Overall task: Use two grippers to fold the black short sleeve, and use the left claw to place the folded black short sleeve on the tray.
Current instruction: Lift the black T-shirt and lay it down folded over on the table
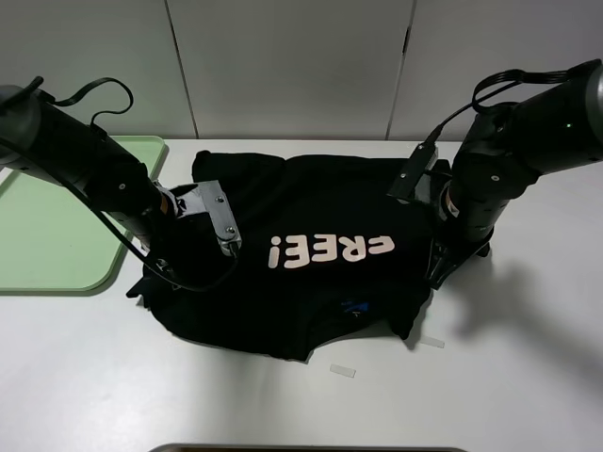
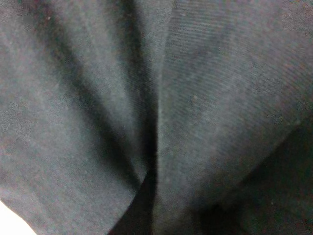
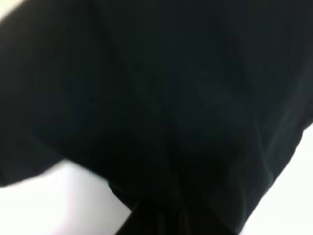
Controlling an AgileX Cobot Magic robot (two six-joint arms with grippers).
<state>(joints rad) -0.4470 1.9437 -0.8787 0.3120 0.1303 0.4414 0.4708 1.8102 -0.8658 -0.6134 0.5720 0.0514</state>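
Two closed grips, one at each side edge of the black short sleeve (image 1: 311, 202).

The left claw (image 1: 154, 266) is closed, and creases in its wrist view run together as if pinched. The right gripper (image 1: 443, 267) is closed likewise at the opposite edge. Black cloth hides both sets of fingertips. The garment is rumpled, its held edges raised off the white table (image 1: 490, 377), lettering (image 1: 330, 251) upward, just beside the tray (image 1: 38, 273). Judged light, limp and not slippery, it will sag between holds. Best taken at the side edges, pinching both layers and lifting evenly, so the fold does not skew.
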